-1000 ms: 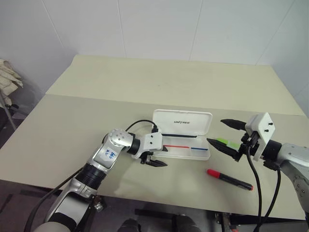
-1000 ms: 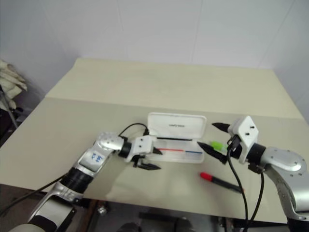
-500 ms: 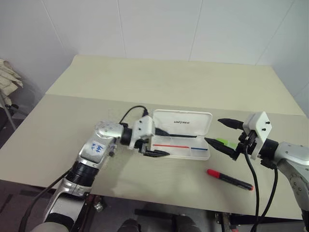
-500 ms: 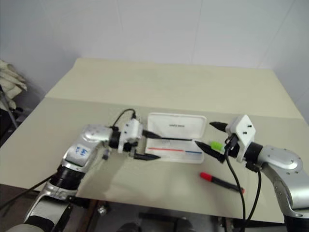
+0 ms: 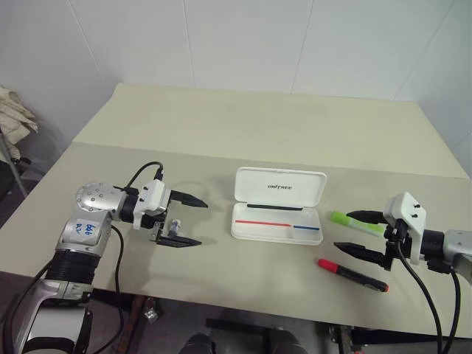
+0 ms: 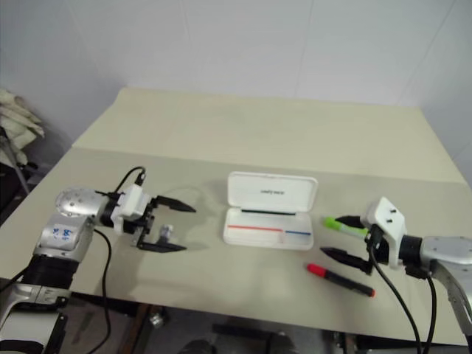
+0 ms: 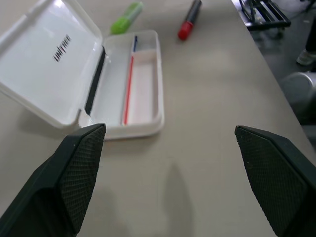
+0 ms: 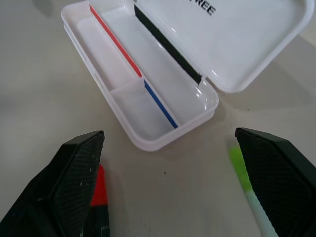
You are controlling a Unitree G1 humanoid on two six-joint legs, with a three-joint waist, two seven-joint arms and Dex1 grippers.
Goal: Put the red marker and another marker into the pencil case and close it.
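The white pencil case [image 5: 280, 189] lies open mid-table, its lid tipped back and its tray with the red and blue stripes empty [image 8: 148, 98]. To its right lies the green marker [image 5: 345, 218], and nearer the front edge the red marker [image 5: 352, 274] with its cap pointing left. My right gripper [image 5: 343, 230] is open and hovers between the two markers, one finger over the green one. Well to the left of the case, my left gripper [image 5: 200, 221] stands open and empty, pointing at it. The left wrist view takes in the case [image 7: 59, 54] and both markers.
The case sits on the nearer of two beige tables [image 5: 221, 280] joined by a seam. A pale cloth bundle [image 5: 15, 118] hangs beyond the far left edge. White walls close the back.
My left gripper has pulled away to the left from the case's front corner and opened wider. My right gripper has sunk and drawn back to the right, over the markers.
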